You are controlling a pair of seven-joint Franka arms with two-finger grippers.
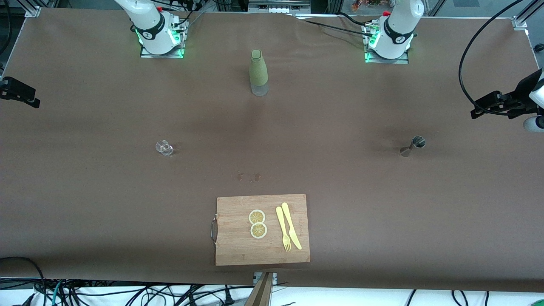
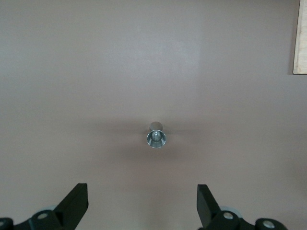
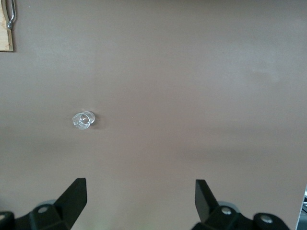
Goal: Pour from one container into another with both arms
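A small clear glass (image 1: 164, 147) (image 3: 83, 120) stands on the brown table toward the right arm's end. A metal jigger (image 1: 414, 145) (image 2: 157, 136) stands toward the left arm's end. A green-sleeved bottle (image 1: 258, 72) is upright between the two bases. My left gripper (image 1: 480, 109) (image 2: 142, 189) hangs open high over the table's edge at its own end, with nothing in it and the jigger below and ahead. My right gripper (image 1: 23, 94) (image 3: 140, 184) hangs open and bare high at its own end, looking down at the glass.
A wooden cutting board (image 1: 238, 246) lies near the front camera's edge, carrying two lemon slices (image 1: 257, 223), a yellow fork (image 1: 283, 229) and a yellow knife (image 1: 291, 225). A few small wet spots (image 1: 249, 176) mark the cloth just farther from the front camera than the board.
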